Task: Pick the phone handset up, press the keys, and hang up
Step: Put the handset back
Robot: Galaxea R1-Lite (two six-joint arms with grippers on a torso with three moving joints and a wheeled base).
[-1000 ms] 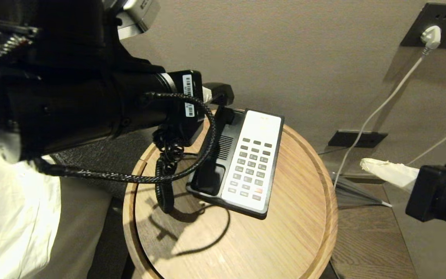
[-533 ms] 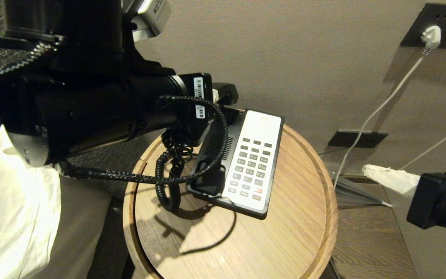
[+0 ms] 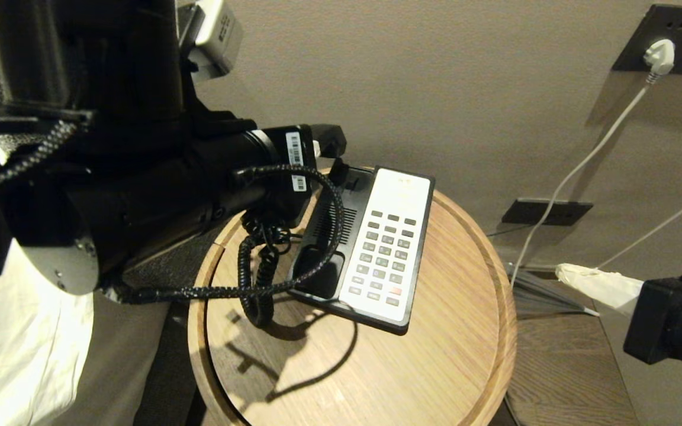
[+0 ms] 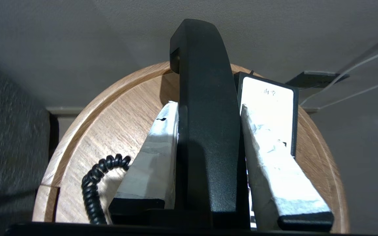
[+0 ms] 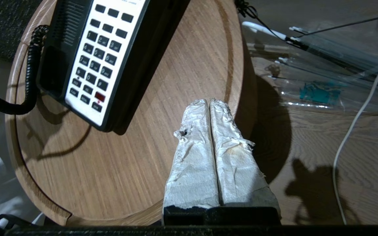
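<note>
Left end effector (image 4: 208, 131) clamped on phone handset (image 4: 205, 98) over round table's (image 3: 495, 284) far-left rim, seemingly clear of base (image 3: 317, 278).

1. A hotel-style bedroom — white bedding (image 3: 15, 343) lies just beside a round wooden side table (image 3: 471, 331).
2. A corded desk phone (image 3: 376, 248) sits on it.
3. Wall sockets (image 3: 672, 41) and wood flooring (image 3: 560, 367) — indoor, domestic.

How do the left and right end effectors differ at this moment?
The left end effector clamps the handset above the phone; the right end effector is shut, holding nothing. Left hangs over the table's far side, right beyond its right-hand edge. Both have white-wrapped fingers.
</note>
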